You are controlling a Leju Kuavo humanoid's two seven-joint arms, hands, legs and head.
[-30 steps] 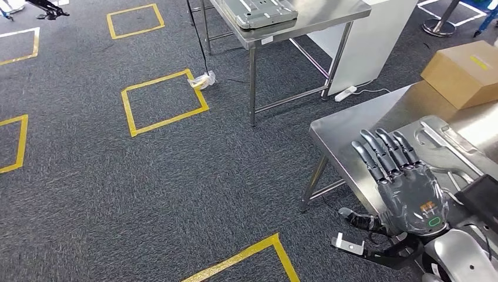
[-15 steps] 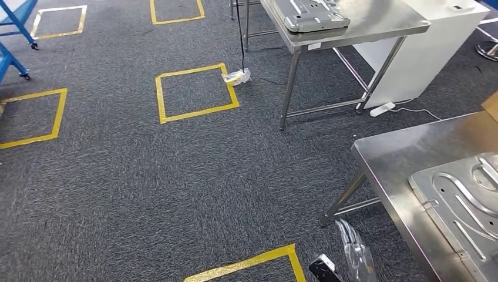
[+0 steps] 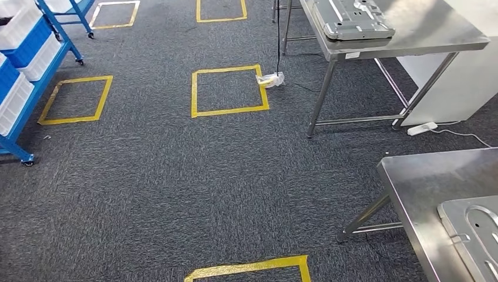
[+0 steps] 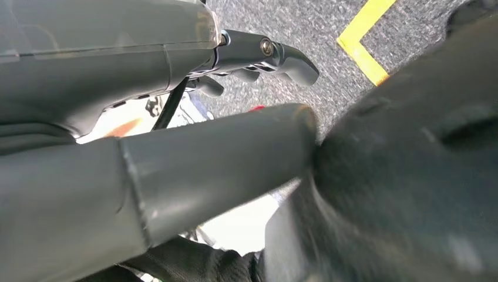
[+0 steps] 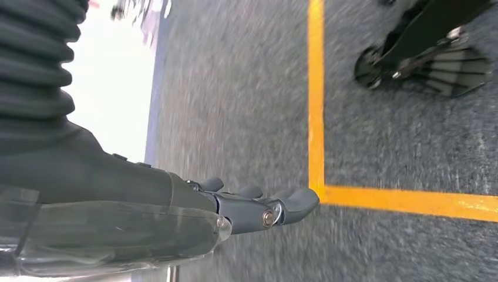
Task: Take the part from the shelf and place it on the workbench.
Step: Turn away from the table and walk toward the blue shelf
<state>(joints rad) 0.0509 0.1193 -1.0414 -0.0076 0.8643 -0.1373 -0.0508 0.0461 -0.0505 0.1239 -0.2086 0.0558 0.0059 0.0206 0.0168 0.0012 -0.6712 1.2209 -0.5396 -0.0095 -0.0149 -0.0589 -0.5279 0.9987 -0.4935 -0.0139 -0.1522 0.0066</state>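
Grey carpet (image 3: pixel 164 188) (yellow tape squares (image 3: pixel 229 91))

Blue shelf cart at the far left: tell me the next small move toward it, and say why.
Probably keep turning left to bring the blue shelf cart toward the centre. It sits at the head view's left edge with white bins, while a metal part already lies on the near workbench. The right hand hangs over carpet, holding nothing.

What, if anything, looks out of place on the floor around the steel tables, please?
A crumpled clear wrapper with yellow in it lies on the carpet at the corner of a yellow tape square, where a black cable comes down. A white power strip also sits loose on the floor by the far steel table.
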